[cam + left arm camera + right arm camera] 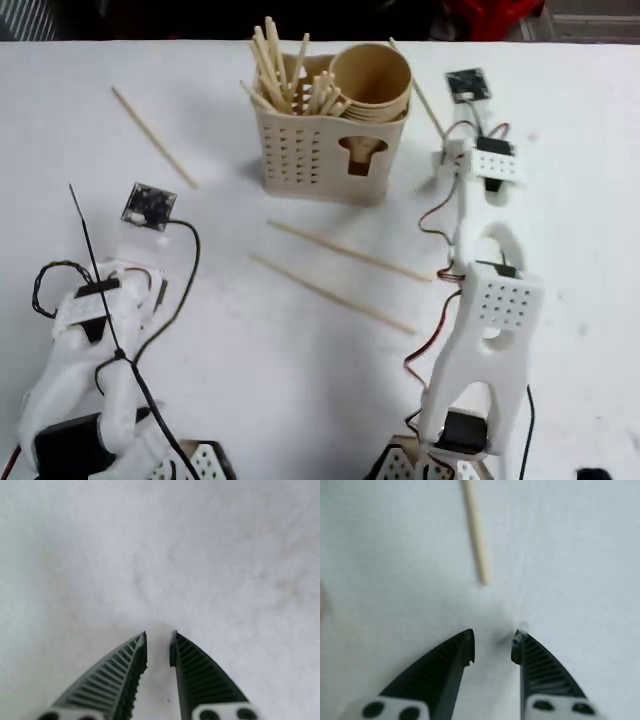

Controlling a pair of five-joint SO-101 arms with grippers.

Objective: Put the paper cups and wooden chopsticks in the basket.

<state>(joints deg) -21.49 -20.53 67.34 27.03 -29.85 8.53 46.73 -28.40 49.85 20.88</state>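
Overhead, paper cups [383,98] nest in the basket [300,160]

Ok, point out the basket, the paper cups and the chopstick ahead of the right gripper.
basket [295,155], high view, on its perforated front wall.
paper cups [372,72], high view, inside the top cup's mouth.
chopstick [475,540], right wrist view, on its shaft near the end.

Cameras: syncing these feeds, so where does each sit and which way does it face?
High view: fixed overhead, looking down on table, basket, left arm, right arm.
Left wrist view: on left wrist, facing table past left gripper.
Right wrist view: on right wrist, facing table past right gripper, chopstick end ahead.
Shared: all show the table.
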